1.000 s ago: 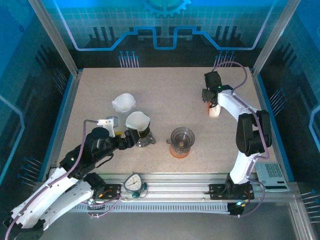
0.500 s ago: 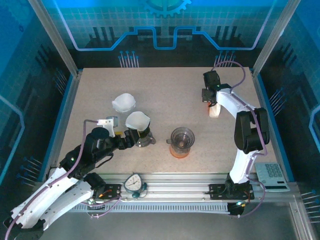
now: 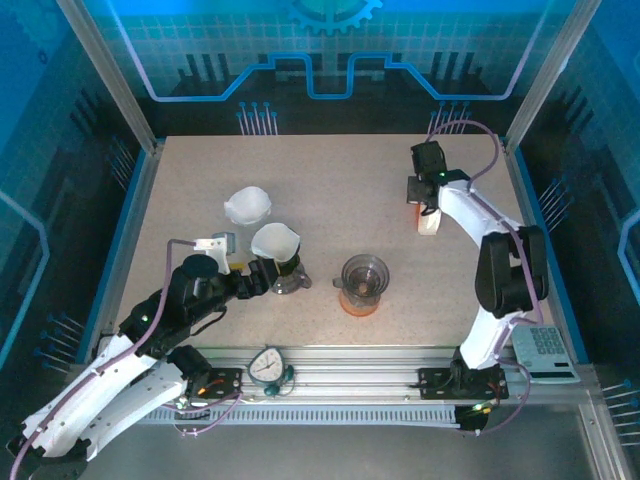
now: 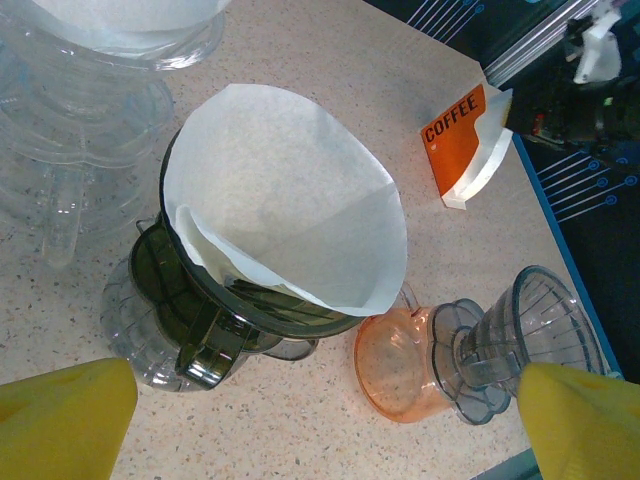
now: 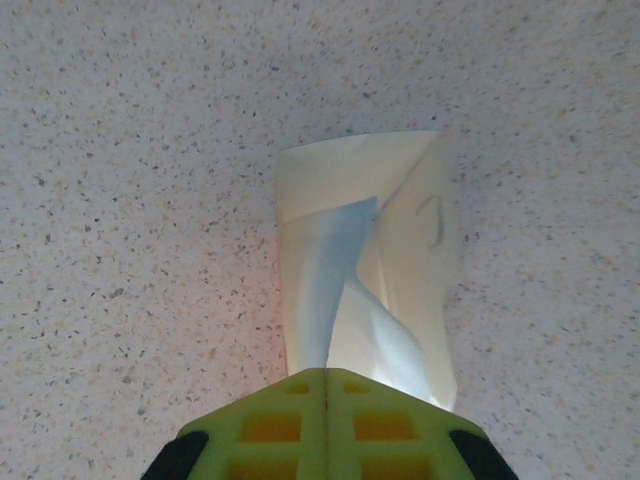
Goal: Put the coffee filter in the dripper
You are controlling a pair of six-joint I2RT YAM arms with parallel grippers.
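Right gripper (image 5: 327, 375): jaws shut flat, apparently pinching the coffee filter (image 5: 330, 270) edge at its pack (image 5: 420, 230), far right of the surface (image 3: 330, 180). Left gripper (image 4: 320, 415): jaws wide open, empty. Recommended: lift slowly to free one sheet, then centre it over the empty dripper (image 3: 362, 278).

A speckled beige bench (image 3: 340, 180) sits inside blue-lit enclosure walls, with a gear emblem (image 3: 330, 12) on the back panel. Slanted aluminium posts (image 3: 105, 75) rise at the far corners. Along the near edge runs a ribbed aluminium rail (image 3: 380, 375), with a round white dial (image 3: 268, 365) resting on it. A pale keypad (image 3: 545, 352) lies off the bench, near its right corner.
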